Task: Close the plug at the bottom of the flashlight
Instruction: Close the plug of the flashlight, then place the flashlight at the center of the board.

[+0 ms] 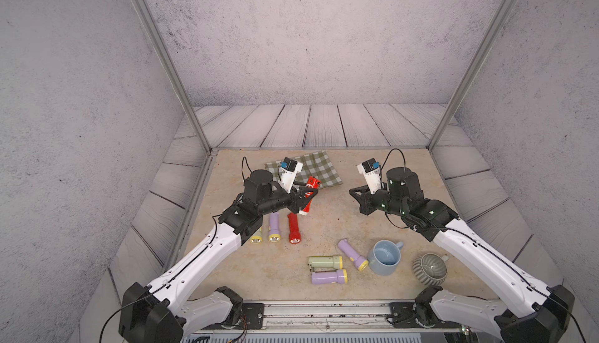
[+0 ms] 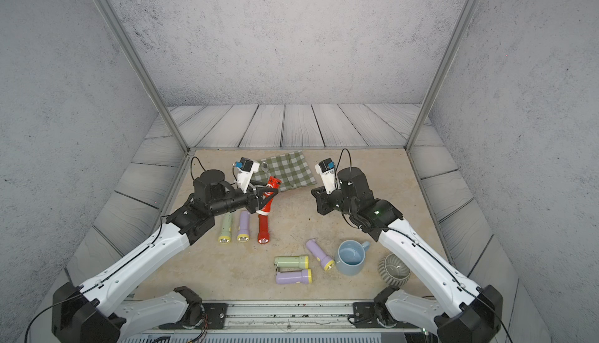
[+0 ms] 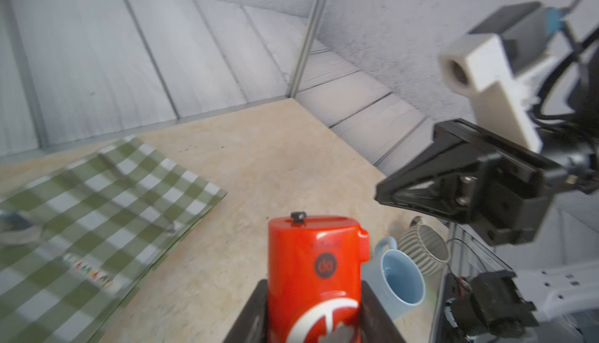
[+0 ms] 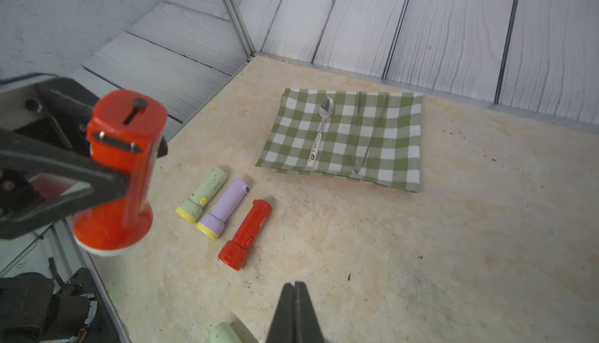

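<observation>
I observed the left pincer (image 1: 307, 196) clamped on the body of the red flashlight (image 1: 311, 183). It held the unit above the desk (image 1: 356, 224), near the left-rear area. The unit was tilted, with the tail end raised toward the checked cloth (image 1: 319, 166) and the white-rimmed lens end lowered.

In the right wrist view the tail face showed a slot with a small black plug part (image 4: 134, 110) on it. I could not tell whether that part was fully seated.

The right pincer (image 1: 352, 192) hung above the desk, well apart from the held unit. Its jaws were pressed together with nothing between them, and its tip pointed toward the left arm.

Other items noted on the desk:
- Three flashlights lay side by side below the held unit: green (image 1: 256, 237), purple (image 1: 274, 228) and a second red one (image 1: 293, 229).
- Three more flashlights lay nearer the front, beside a blue mug (image 1: 385, 258).
- A grey ribbed cup (image 1: 429, 269) stood near the mug.
- A spoon (image 4: 324, 121) lay on the cloth.
</observation>
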### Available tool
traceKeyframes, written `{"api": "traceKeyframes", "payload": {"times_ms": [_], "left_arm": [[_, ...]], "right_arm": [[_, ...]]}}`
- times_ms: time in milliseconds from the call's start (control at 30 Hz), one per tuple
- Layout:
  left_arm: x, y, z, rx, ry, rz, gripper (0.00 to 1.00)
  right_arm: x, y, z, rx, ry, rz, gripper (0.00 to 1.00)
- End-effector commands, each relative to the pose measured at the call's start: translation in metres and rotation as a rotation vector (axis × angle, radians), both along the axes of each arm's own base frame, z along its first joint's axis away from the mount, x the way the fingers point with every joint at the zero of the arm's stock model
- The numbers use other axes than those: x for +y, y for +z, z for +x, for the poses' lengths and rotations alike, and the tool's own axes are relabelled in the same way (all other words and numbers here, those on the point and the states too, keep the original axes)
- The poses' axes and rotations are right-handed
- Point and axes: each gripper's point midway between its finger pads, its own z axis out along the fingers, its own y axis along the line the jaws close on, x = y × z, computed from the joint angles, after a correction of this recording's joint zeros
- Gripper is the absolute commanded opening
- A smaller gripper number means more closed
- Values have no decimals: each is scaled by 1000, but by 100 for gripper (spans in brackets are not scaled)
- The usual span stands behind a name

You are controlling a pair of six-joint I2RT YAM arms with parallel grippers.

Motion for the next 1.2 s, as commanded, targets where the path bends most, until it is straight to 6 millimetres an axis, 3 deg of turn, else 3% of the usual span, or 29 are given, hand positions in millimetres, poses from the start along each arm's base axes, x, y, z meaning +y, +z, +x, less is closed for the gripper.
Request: {"api": "traceKeyframes", "payload": {"times_ms": [0,100,233,367,967,1167], "left_arm": [[15,-19,16,78,148,36,0],[26,-35,26,143,256,21,0],[49,-71,36,277,441,76,0],[51,-94,36,379,489,113,0],[-5,-172,29,512,564,350,0],[-11,-202,27,563,575,383,0]], "right_arm": [[-11,-11,-3,18,-40,-38,5],[-13,-16,-4,22,-44,-44,5],[-13,-18,-5,29,-40,-43,5],[-12,-17,-6,24,-35,-35,5],[-16,-17,-6,18,-57,-36,6],[-17,-16,-6,15,-63,-31,7]]}}
